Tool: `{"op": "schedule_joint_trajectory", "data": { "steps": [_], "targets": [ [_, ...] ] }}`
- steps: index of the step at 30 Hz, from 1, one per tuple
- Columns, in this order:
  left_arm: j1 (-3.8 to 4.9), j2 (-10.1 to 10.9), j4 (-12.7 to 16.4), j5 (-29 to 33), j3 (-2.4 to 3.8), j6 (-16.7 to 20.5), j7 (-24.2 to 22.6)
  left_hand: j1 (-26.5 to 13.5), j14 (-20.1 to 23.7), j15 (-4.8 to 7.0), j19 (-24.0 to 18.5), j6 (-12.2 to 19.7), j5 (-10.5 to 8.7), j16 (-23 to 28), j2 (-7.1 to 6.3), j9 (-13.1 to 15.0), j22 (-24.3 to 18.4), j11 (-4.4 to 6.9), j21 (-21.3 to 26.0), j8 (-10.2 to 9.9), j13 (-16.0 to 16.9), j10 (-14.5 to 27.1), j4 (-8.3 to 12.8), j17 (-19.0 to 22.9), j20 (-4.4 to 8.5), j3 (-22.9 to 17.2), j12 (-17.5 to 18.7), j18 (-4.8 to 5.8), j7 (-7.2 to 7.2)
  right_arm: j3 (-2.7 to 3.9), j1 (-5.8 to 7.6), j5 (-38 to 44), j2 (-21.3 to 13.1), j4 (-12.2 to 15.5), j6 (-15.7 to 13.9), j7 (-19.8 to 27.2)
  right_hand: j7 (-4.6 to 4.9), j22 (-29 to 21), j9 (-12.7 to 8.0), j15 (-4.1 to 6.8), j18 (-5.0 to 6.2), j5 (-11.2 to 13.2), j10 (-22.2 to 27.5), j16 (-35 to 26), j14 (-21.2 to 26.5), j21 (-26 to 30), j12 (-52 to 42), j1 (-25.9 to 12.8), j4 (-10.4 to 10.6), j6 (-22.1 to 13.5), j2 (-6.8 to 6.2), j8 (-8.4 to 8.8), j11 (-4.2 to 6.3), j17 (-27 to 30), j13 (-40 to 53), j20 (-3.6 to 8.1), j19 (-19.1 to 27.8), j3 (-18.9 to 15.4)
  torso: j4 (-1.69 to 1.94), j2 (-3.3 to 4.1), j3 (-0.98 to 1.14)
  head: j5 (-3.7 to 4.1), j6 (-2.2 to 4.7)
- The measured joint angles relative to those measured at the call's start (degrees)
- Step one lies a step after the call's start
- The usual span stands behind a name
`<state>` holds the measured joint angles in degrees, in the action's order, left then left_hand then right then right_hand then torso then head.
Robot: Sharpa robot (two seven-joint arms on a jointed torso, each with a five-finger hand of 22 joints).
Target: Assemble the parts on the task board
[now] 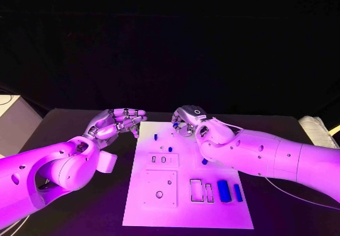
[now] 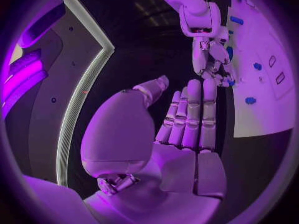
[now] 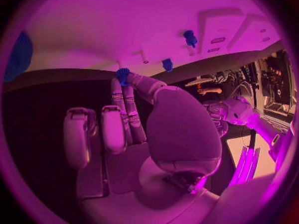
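Observation:
The white task board point(image 1: 187, 206) lies in the middle of the black table. My right hand point(image 1: 190, 120) hovers over its far edge and pinches a small blue part point(image 3: 122, 75) between thumb and fingertips; the same part point(image 2: 230, 82) shows in the left wrist view. My left hand point(image 1: 117, 125) is at the board's far left corner, fingers straight and together point(image 2: 190, 114), holding nothing. Small blue pegs point(image 1: 155, 137) point(image 1: 171, 148) stand on the board's far half. Two long blue pieces point(image 1: 223, 191) point(image 1: 238, 192) lie at its near right.
The board carries a raised block with two slots point(image 1: 161, 160), a square plate with a hole point(image 1: 159, 189) and two rectangular recesses point(image 1: 196, 190). Another blue piece point(image 1: 204, 161) peeks out under my right forearm. A pale box point(image 1: 14, 123) stands off the table's left.

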<state>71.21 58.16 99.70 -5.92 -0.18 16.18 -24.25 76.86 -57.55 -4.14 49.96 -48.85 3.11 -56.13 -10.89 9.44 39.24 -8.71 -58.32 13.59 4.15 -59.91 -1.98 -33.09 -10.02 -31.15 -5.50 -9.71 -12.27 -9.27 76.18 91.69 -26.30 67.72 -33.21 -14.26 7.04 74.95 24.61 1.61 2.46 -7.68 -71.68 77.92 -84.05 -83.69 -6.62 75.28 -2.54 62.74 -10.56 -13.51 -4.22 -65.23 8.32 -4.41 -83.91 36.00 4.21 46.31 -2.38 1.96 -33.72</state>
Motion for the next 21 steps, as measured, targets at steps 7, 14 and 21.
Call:
{"op": "schedule_joint_trajectory", "data": {
  "steps": [7,14,21],
  "targets": [
    [0.04,-0.03,0.0,0.0,0.0,0.0,0.01,0.0,0.0,0.0,0.0,0.0,0.0,0.0,0.0,0.0,0.0,0.0,0.0,0.0,0.0,0.0,0.0,0.0,0.0,0.0,0.0,0.0,0.0,0.0,-0.02,-0.02,0.66,-1.11,0.55,0.07,0.19,-0.01,0.06,0.0,0.06,0.0,0.0,0.0,0.0,0.0,0.12,0.0,0.0,-0.2,0.0,0.0,0.0,0.15,0.0,0.0,0.0,0.0,0.1,0.05,-0.04,-0.09,0.0],
    [0.07,0.05,0.07,0.0,0.0,0.01,0.01,0.0,0.0,0.0,0.0,0.0,0.0,0.0,0.0,0.0,-0.01,0.0,0.01,0.0,0.0,0.0,0.0,0.0,0.0,0.0,0.0,0.0,0.0,0.01,-0.02,-0.04,1.14,-1.84,1.13,0.31,0.18,-0.01,0.15,0.0,0.08,0.01,0.0,0.0,0.0,0.0,0.45,0.0,0.0,-0.21,0.0,0.01,0.0,0.6,0.0,0.0,0.0,0.0,0.04,0.14,-0.04,-0.19,-0.03],
    [0.13,0.05,0.1,0.0,0.0,0.01,0.01,0.0,0.0,0.0,0.0,0.0,0.0,0.0,0.0,0.0,0.07,-0.21,0.01,0.0,0.0,0.21,0.0,-0.01,0.0,0.0,0.0,0.01,0.0,0.01,-0.09,-0.15,1.59,-2.58,1.68,0.61,0.36,-0.02,0.26,0.0,0.09,0.06,0.0,-0.01,0.0,0.43,0.66,0.0,0.0,-0.77,0.0,0.23,0.0,1.13,0.0,0.0,0.0,0.0,0.01,0.15,-0.04,-0.33,-0.09]
  ]
}}
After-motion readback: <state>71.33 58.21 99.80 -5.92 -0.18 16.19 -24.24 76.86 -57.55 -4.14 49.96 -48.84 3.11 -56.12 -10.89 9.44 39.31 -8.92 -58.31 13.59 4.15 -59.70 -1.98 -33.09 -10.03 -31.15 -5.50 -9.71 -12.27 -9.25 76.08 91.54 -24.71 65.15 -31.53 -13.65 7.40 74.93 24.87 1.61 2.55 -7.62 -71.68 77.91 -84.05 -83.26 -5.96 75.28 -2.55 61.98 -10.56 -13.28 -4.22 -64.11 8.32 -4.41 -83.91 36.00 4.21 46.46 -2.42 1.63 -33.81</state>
